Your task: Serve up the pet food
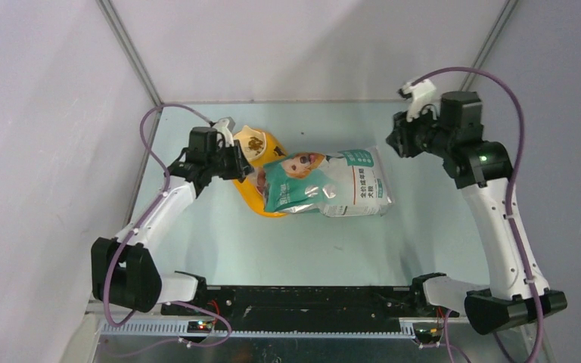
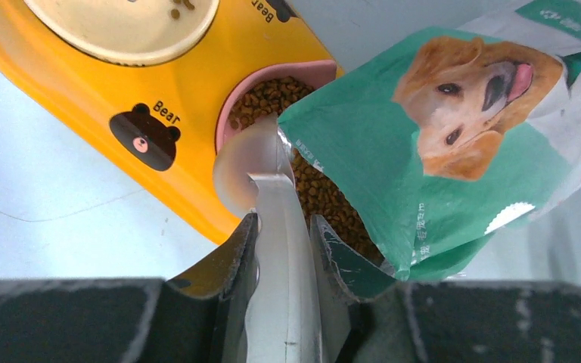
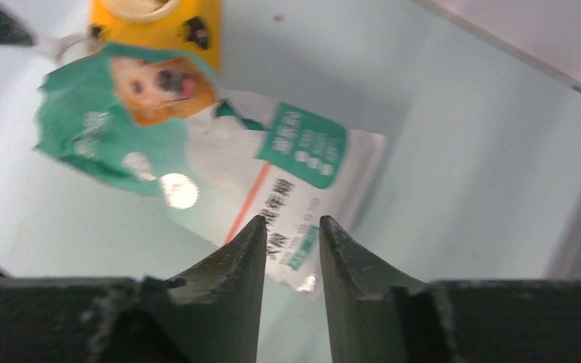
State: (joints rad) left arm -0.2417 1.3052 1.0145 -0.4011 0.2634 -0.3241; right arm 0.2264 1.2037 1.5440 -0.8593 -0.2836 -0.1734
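Observation:
The pet food shows in the left wrist view as brown kibble in the pink bowl (image 2: 272,94) of the yellow feeder (image 2: 189,83) and spilling from the open mouth of the green-and-white pouch (image 2: 393,151). My left gripper (image 2: 284,223) is shut on the handle of the clear scoop (image 2: 253,162), whose bowl rests at the pouch mouth beside the pink bowl. In the top view the pouch (image 1: 325,181) lies on its side across the feeder (image 1: 261,144), with the left gripper (image 1: 238,162) at its left end. My right gripper (image 1: 395,141) hangs above the pouch's right end, slightly open and empty (image 3: 291,227).
The feeder's other bowl, cream coloured (image 2: 121,26), holds a few pellets. The pouch (image 3: 197,144) and the feeder (image 3: 159,23) show blurred in the right wrist view. White walls close in the table (image 1: 424,227) at the back and sides.

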